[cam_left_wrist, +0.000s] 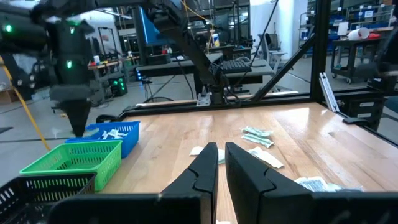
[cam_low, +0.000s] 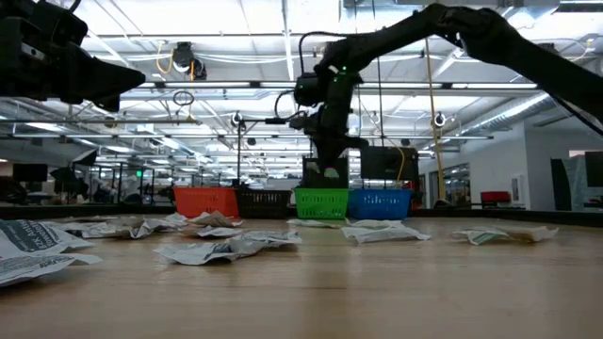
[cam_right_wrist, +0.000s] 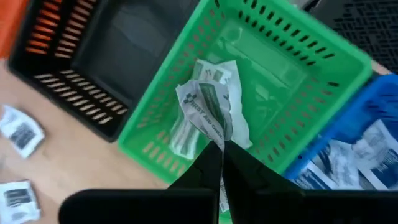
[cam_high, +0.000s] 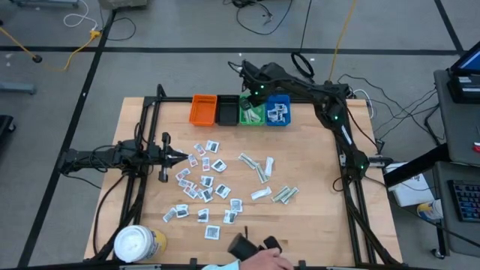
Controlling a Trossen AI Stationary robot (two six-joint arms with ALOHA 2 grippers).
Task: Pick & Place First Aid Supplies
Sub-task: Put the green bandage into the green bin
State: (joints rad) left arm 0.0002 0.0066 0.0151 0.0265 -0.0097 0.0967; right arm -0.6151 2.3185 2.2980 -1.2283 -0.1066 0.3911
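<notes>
My right hand (cam_right_wrist: 219,149) pinches crumpled strip wrapper (cam_right_wrist: 208,106) over green bin (cam_right_wrist: 298,81) | light, limp; grip its edge | left hand (cam_left_wrist: 219,163) narrow, nine o'clock.

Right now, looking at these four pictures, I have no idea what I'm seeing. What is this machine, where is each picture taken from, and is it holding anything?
It is a robot with two dark arms at a wooden table, each ending in a two-finger gripper. One picture looks straight down, one looks level across the tabletop, and two come from cameras on the wrists.

Small first aid packets lie scattered on the table. At the far edge stand four bins: orange bin, black bin, green bin and blue bin.

The right gripper hangs over the green bin, pinching a crumpled green-printed packet. The left gripper waits shut and empty at the table's left side.
</notes>
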